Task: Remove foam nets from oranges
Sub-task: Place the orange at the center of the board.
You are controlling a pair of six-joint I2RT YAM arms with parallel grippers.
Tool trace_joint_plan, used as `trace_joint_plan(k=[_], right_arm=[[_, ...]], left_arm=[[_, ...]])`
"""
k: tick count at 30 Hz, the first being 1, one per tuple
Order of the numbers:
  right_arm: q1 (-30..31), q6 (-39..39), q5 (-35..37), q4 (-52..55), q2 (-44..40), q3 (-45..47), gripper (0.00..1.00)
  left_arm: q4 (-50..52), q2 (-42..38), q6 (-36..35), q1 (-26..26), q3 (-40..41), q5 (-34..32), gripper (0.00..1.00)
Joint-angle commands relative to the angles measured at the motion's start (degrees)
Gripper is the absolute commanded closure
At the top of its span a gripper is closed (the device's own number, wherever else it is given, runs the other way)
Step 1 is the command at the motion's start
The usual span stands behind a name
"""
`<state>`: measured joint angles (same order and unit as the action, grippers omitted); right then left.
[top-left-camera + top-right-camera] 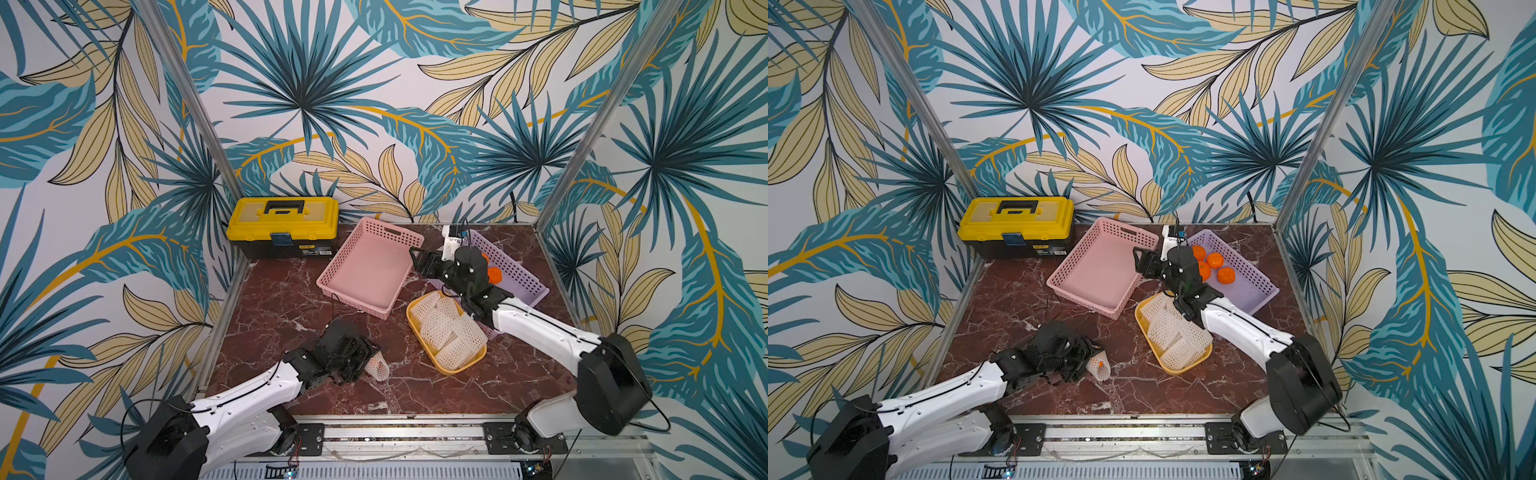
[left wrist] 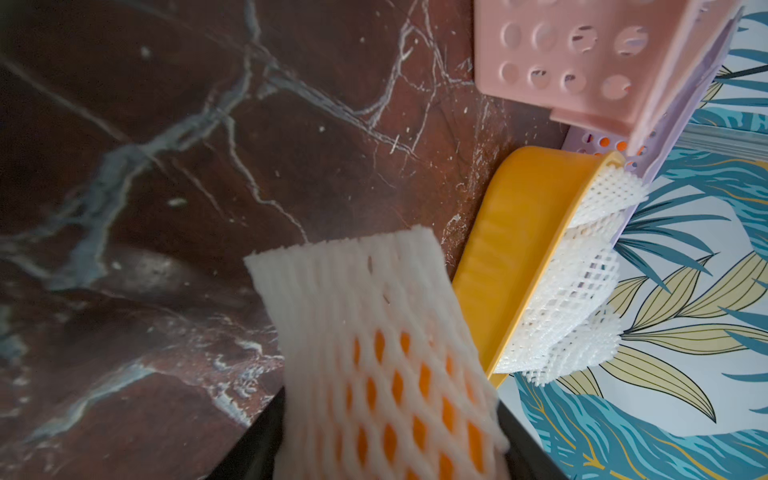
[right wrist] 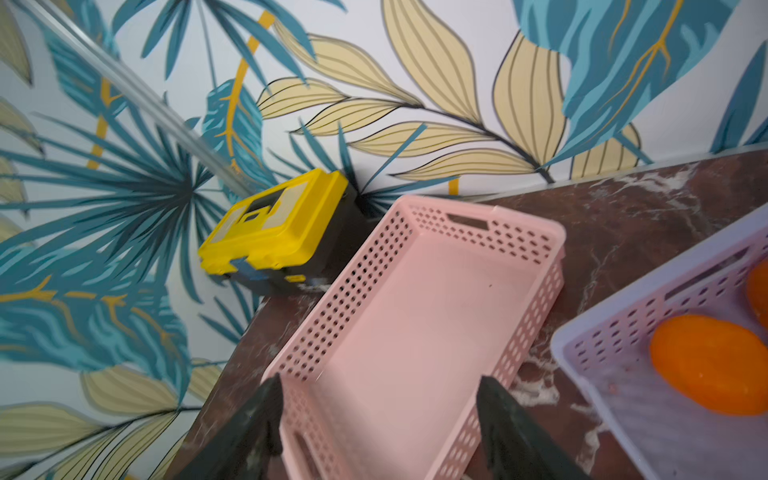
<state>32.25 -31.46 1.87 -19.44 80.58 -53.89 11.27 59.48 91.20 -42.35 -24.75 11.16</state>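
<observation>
My left gripper [image 1: 369, 362] [image 2: 390, 444] is low over the front left of the table, shut on an orange [image 2: 419, 378] that sits inside a white foam net [image 1: 378, 369] [image 2: 357, 291]. The net's free end sticks out past the fingers. My right gripper [image 1: 419, 259] [image 3: 378, 386] hangs open and empty over the near right side of the pink basket [image 1: 365, 274] [image 3: 415, 316]. Bare oranges [image 1: 1215, 260] [image 3: 710, 363] lie in the purple basket [image 1: 1254, 274]. Several empty foam nets [image 1: 449, 328] [image 1: 1173, 332] are piled in the yellow tray [image 1: 459, 370] [image 2: 515, 232].
A yellow and black toolbox [image 1: 282, 224] stands at the back left against the wall. The pink basket holds nothing. The purple basket sits at the back right, partly behind my right arm. Walls close in the table on three sides.
</observation>
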Motion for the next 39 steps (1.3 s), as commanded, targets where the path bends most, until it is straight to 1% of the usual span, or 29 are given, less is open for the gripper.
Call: trace_joint_plan(k=[1, 3, 7, 9, 10, 12, 15, 18, 21, 24, 26, 30, 34, 39], right_arm=[[3.87, -4.17, -0.88, 1.7, -9.3, 8.91, 0.26], [6.66, -6.44, -2.43, 2.99, -14.29, 13.89, 0.26], [12.13, -6.92, -4.89, 13.56, -22.21, 17.66, 0.26], [13.44, -6.18, -6.66, 18.23, -24.01, 18.12, 0.26], [15.81, -6.11, -6.83, 20.89, -24.56, 18.03, 0.26], [18.16, -5.34, -6.57, 23.55, -24.62, 18.44, 0.25], [21.8, -4.51, -5.41, 24.71, -22.61, 19.24, 0.24], [25.46, -3.82, -5.3, 19.3, -19.62, 21.05, 0.2], [27.23, -4.26, -4.15, 15.44, -16.29, 21.15, 0.16], [27.43, -5.1, -1.78, 15.44, -11.55, 18.89, 0.12], [27.43, -4.88, -2.78, 14.0, -8.26, 17.18, 0.11], [27.52, -6.25, 0.85, 12.61, -3.12, 15.08, 0.11], [27.82, -6.25, -1.56, 5.65, -0.12, 15.2, 0.11], [28.61, -5.36, -3.14, 4.71, 3.51, 13.49, 0.13]], left_arm=[[-3.22, 0.14, 2.8, -0.03, 0.6, -2.11, 0.35], [-4.09, 1.33, 3.84, 0.07, 0.76, -2.36, 0.35], [-4.67, 3.12, 5.3, 1.01, 0.08, -2.36, 0.35], [-4.68, 3.6, 5.8, 1.46, -0.5, -2.69, 0.35], [-4.68, 3.93, 6.07, 1.71, -0.76, -2.72, 0.35], [-4.72, 4.7, 6.27, 2.3, -1.48, -2.61, 0.35], [-4.76, 6.08, 5.98, 3.39, -2.52, -1.27, 0.34], [-4.76, 7.08, 5.04, 4.29, -3.09, 0.61, 0.34], [-4.73, 7.57, 4.99, 4.47, -3.1, 0.71, 0.34], [-4.73, 8.08, 5.36, 4.63, -3.23, 0.84, 0.34], [-4.76, 8.19, 5.82, 4.64, -3.4, 1.01, 0.34], [-4.76, 8.33, 6.09, 4.84, -3.79, 1.48, 0.34], [-4.76, 8.53, 6.39, 5.06, -3.82, 1.86, 0.34], [-4.9, 9.2, 6.05, 5.52, -3.91, 2.99, 0.34]])
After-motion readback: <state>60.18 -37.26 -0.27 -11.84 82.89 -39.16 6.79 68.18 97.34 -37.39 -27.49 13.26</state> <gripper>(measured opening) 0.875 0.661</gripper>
